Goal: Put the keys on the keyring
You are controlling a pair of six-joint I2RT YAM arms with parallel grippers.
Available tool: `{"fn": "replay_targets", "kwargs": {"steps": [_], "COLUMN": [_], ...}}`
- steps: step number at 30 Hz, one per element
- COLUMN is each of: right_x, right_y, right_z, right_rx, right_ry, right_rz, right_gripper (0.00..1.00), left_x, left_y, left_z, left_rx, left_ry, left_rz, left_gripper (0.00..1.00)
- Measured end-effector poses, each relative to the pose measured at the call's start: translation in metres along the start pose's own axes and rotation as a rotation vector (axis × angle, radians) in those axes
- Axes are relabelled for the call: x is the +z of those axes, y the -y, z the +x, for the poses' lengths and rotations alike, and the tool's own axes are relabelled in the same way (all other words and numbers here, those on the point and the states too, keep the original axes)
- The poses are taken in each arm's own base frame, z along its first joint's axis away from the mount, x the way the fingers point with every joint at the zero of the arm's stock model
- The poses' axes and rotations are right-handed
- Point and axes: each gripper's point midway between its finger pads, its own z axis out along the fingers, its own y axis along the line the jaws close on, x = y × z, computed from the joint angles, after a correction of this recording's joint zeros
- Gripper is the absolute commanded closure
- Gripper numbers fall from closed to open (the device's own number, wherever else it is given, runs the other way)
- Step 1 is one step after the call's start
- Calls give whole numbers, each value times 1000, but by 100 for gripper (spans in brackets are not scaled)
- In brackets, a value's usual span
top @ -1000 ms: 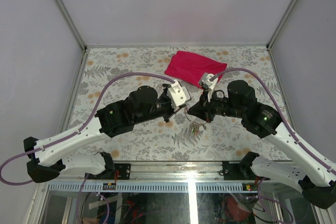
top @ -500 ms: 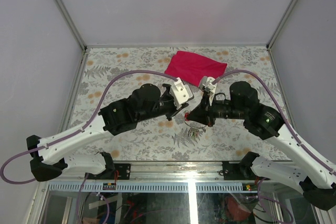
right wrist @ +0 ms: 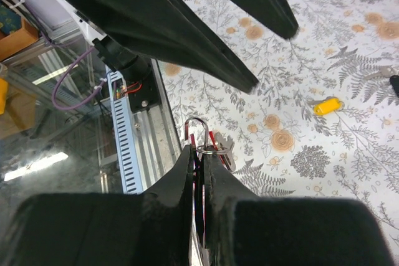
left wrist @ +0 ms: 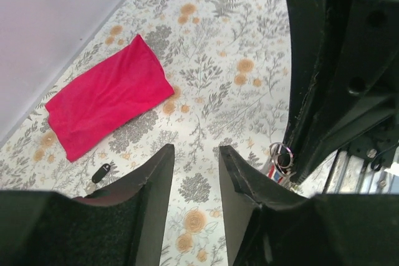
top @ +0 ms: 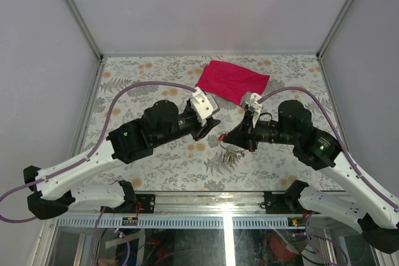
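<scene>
- Surface (top: 143, 70): floral print, grey leaves with orange blooms, enclosed by pale walls.
- Left end effector (left wrist: 193, 182): fingers (left wrist: 153, 197) stand apart, with only the patterned surface showing in the gap; raised above the surface, just left of the ring.
- Magenta cloth (top: 232, 79): lies flat towards the far edge, well apart from both end effectors.
- Small black fob-like piece (left wrist: 101, 172): lies on the surface near the cloth's edge.
- Keyring (right wrist: 197, 134): thin silver ring lifted off the surface, its bunch of small keys (top: 230, 154) hanging below, between the two arms.
- Right end effector (right wrist: 198, 169): fingers pressed together, clamped on the keyring's wire.
- Yellow key (right wrist: 327, 105): loose on the surface, apart from the ring, seen from the right wrist.
</scene>
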Motion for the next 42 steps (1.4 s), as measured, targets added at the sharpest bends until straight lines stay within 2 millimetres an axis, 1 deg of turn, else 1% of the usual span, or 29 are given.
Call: {"fn": "replay_targets", "kwargs": {"steps": [4,8,10,18,25,28,32,36,42], "right_x": [-2,-3,-2,1,-1,-2,-2,-2,-2], "right_y": [4,9,11,23,22,22,21,21,22], "right_z": [0,1,1,8,0,-4,-7,-6,-6], "right_rx": [-20,-42,-55,-122,-152,-159,-166,-165,-164], "right_ry": [37,74,86,123,163,179,192,190,190], "right_rz": [25,51,61,97,103,102,102,102,103], "right_gripper": [100,100,100,100,100,100,100,100,100], "left_x": [-15,-22,-20,-8,-3,0,6,8,8], "left_y": [-4,-1,2,15,22,26,31,34,37], "left_z": [-13,-18,-18,-15,-11,-7,-5,-7,-11], "left_rx": [-67,-158,-213,-436,-556,-590,-622,-636,-646], "left_ry": [73,123,133,137,145,140,139,148,163], "left_rz": [-27,-27,-20,9,23,36,56,75,96], "left_gripper": [57,53,50,45,45,51,67,76,97]}}
